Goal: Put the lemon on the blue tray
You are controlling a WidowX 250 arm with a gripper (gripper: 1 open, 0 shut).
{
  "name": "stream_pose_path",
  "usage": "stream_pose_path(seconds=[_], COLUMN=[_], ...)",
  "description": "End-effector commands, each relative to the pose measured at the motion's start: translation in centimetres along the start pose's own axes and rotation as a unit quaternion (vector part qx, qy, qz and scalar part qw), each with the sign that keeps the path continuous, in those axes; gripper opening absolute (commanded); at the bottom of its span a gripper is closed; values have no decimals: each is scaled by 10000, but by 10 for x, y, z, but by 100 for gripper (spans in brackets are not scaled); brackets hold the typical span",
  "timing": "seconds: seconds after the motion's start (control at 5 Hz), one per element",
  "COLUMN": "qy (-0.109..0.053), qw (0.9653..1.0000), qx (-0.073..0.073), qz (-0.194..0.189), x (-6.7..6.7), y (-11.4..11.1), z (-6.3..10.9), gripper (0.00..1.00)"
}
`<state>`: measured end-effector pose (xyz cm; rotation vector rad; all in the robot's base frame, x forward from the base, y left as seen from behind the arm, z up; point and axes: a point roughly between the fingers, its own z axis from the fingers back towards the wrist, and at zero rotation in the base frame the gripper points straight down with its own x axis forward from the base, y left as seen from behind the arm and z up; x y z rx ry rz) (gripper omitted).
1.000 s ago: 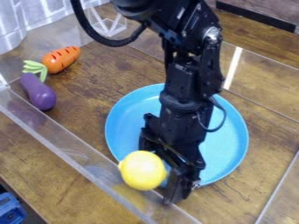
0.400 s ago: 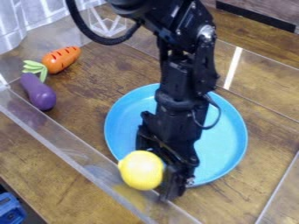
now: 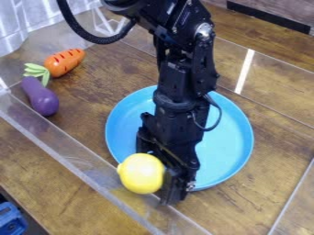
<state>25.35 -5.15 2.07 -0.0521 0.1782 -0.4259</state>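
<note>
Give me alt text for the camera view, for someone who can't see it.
A black robot arm reaches down with its gripper at a yellow lemon, at the near rim of a round blue tray on a wooden table. Whether the lemon is gripped is unclear. At far left lie an orange carrot and a purple eggplant.

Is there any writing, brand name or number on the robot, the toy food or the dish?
None can be read. The black arm and gripper, the lemon, the blue tray, the carrot and the purple eggplant show no lettering at this picture size.
</note>
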Motion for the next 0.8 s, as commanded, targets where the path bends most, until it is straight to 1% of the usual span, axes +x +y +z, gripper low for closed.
stream_pose_path(seconds=[0.0, 0.2, 0.4, 0.6], qy=[34, -9, -74, -135], qw=[9996, 9982, 9955, 9928], qx=[5, 3, -1, -11], qz=[-263, -592, -947, -1191], x=[1, 1, 0, -2], y=[-3, -6, -11, -13], z=[-5, -6, -7, -9], gripper=[0, 0, 0, 0])
